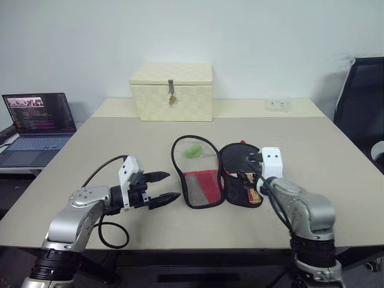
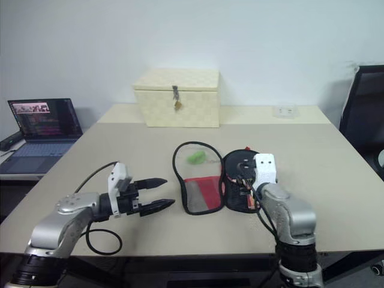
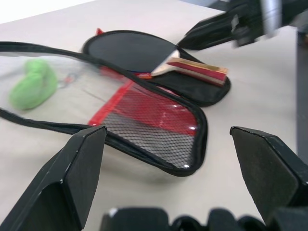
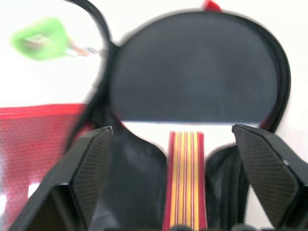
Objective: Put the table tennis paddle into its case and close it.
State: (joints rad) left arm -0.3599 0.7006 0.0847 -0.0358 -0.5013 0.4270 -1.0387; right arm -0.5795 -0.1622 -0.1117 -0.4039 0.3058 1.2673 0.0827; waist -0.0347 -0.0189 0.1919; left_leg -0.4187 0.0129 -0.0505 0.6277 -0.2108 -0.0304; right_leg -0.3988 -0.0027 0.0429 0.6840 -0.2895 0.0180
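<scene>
I am holding the left gripper spread and empty, just beside the open flap of the case. My right gripper is spread over the handle of the paddle, gripping nothing. The paddle is lying in the right half, handle toward me. The flap lies nearer my left arm.

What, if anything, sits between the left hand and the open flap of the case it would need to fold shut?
Nothing visible. Bare table lies between the open left hand and the mesh flap of the case. The paddle already lies in the other half.
</scene>
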